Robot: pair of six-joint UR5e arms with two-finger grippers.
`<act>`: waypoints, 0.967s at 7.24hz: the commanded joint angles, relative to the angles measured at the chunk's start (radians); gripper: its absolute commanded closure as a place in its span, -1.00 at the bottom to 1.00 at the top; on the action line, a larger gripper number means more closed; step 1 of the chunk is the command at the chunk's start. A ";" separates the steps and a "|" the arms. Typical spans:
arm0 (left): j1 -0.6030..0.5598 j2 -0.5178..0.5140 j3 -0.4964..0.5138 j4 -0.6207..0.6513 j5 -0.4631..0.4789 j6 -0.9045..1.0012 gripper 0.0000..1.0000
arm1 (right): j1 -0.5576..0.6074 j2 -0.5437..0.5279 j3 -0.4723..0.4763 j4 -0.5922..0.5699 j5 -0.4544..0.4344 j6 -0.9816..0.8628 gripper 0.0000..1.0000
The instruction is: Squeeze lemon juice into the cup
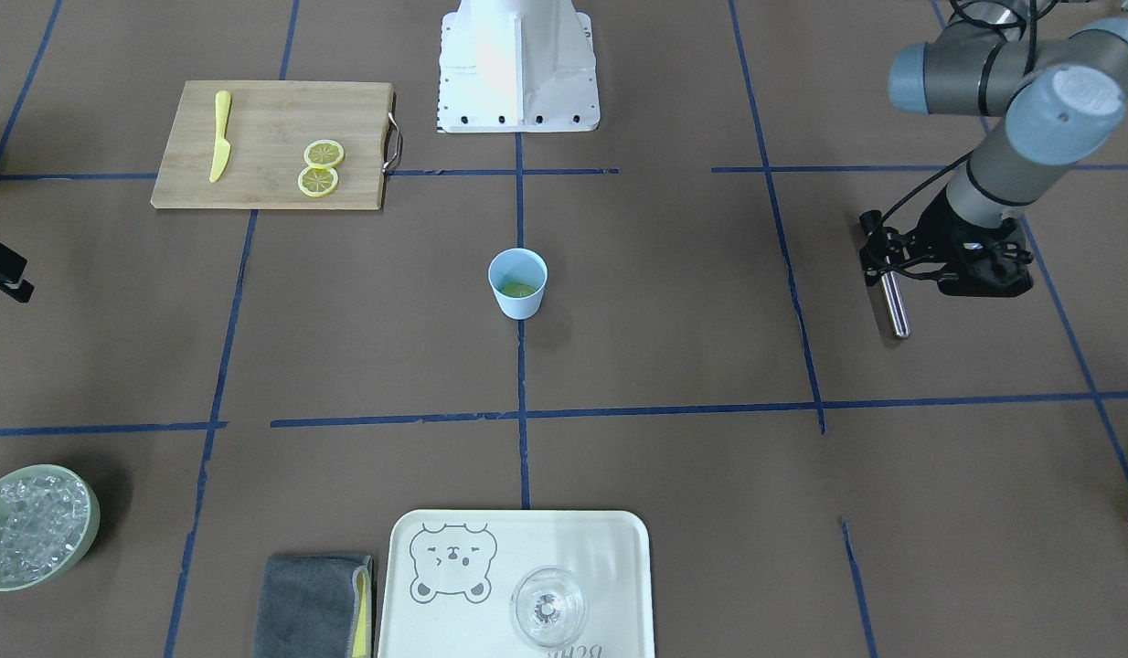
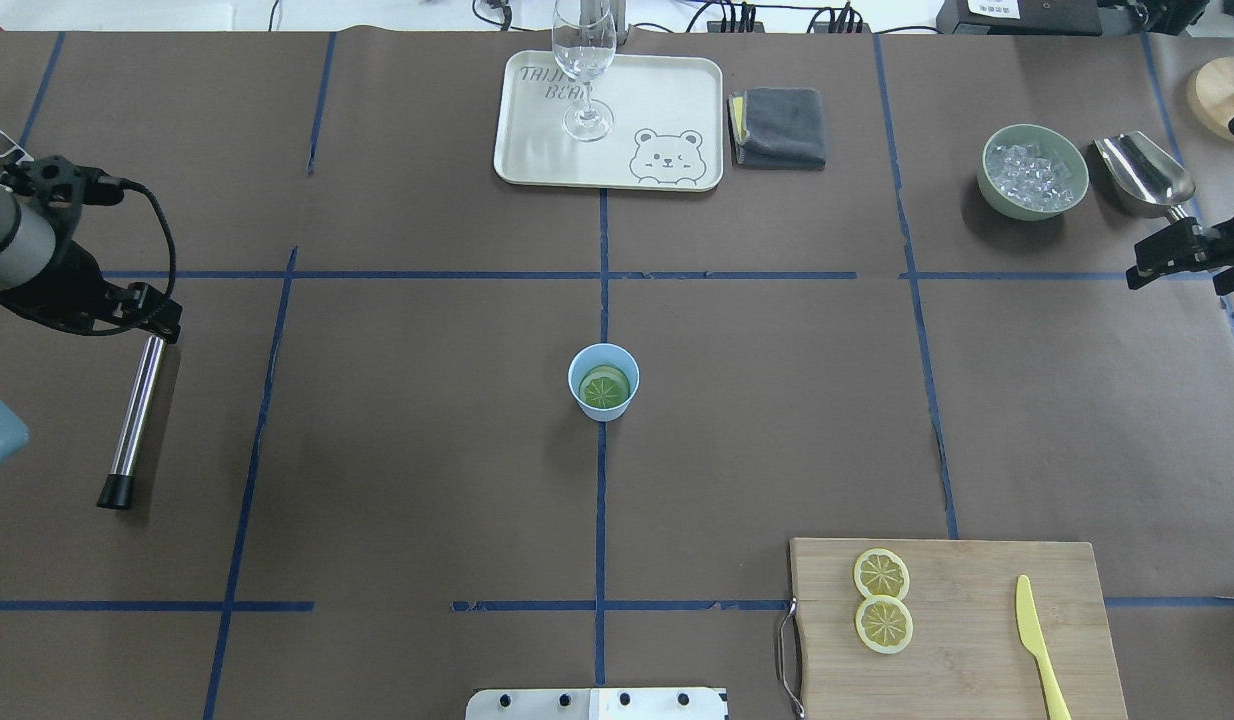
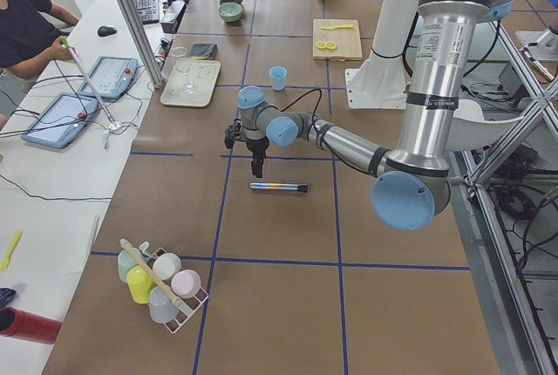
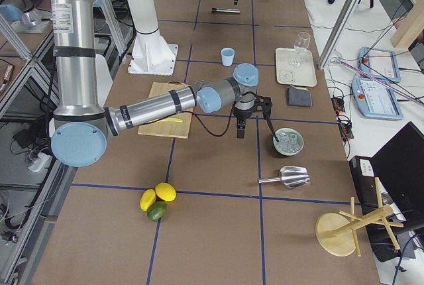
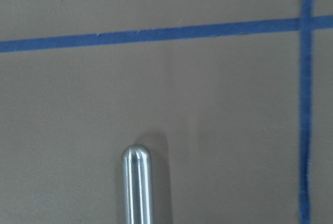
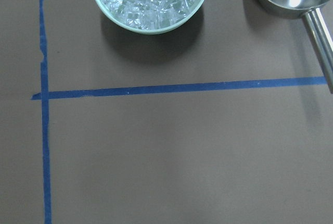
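The light-blue cup (image 2: 575,366) stands at the table's centre, also in the front view (image 1: 518,307). One lemon slice (image 2: 604,389) lies inside it at the bottom. Two more lemon slices (image 2: 881,574) (image 2: 884,623) lie side by side on the wooden cutting board (image 2: 977,650). My left gripper (image 2: 167,320) hangs far left of the cup, over one end of a metal rod (image 2: 135,420); its fingers look open and empty in the left side view (image 3: 257,168). My right gripper (image 2: 1142,272) is far right, near the ice bowl, and looks open and empty (image 4: 240,129).
A yellow knife (image 2: 1039,645) lies on the board. A tray (image 2: 537,160) with a clear glass (image 2: 584,70) and a grey cloth (image 2: 782,125) are at the far edge. A green ice bowl (image 2: 1035,172) and metal scoop (image 2: 1142,170) are far right.
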 commanded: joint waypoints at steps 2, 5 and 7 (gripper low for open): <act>-0.331 0.121 -0.033 -0.004 -0.204 0.419 -1.00 | 0.123 0.009 -0.018 -0.144 0.055 -0.216 -1.00; -0.548 0.185 0.122 0.006 -0.232 0.812 -1.00 | 0.226 0.012 -0.035 -0.296 0.059 -0.432 -1.00; -0.555 0.200 0.232 0.011 -0.233 0.840 -1.00 | 0.279 0.012 -0.099 -0.304 0.078 -0.535 -1.00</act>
